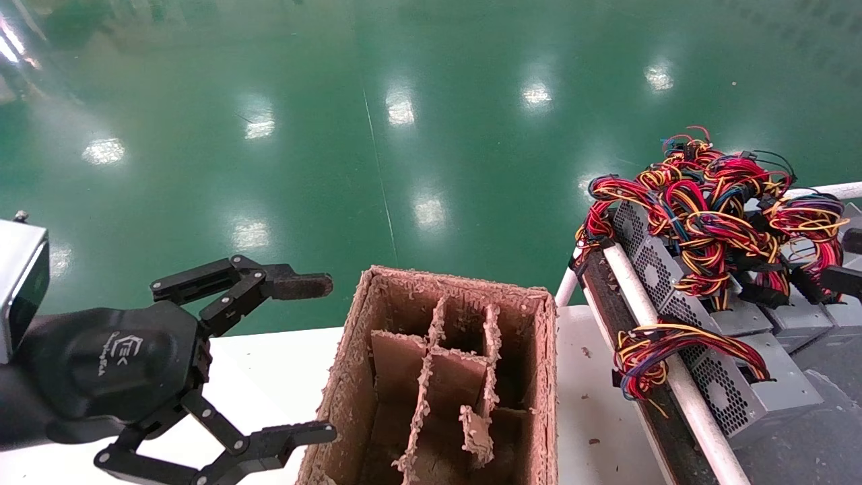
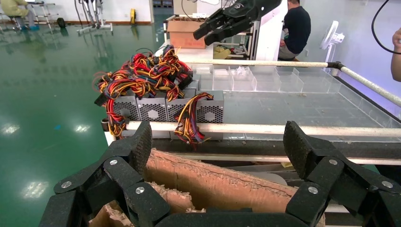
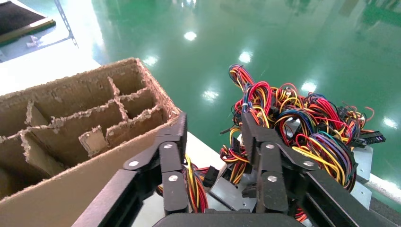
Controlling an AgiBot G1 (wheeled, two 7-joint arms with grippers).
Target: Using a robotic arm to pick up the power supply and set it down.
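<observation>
Hovering with jaws apart just above the wired power supplies (image 3: pixel 293 127) right of the box (image 1: pixel 444 377), the right gripper (image 3: pixel 215 156) is nearer; the left gripper (image 1: pixel 316 357), also spread, idles on the box's far side.

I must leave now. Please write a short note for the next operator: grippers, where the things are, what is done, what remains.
Left gripper: open, empty, beside the cardboard divider box, over the white table.
Right gripper: open, empty, above the power supplies, which lie in a row behind the white rail, wires tangled on top.
Done: nothing picked yet; the box compartments visible are empty.
Left: grasp one power supply, lift it and set it down.
</observation>
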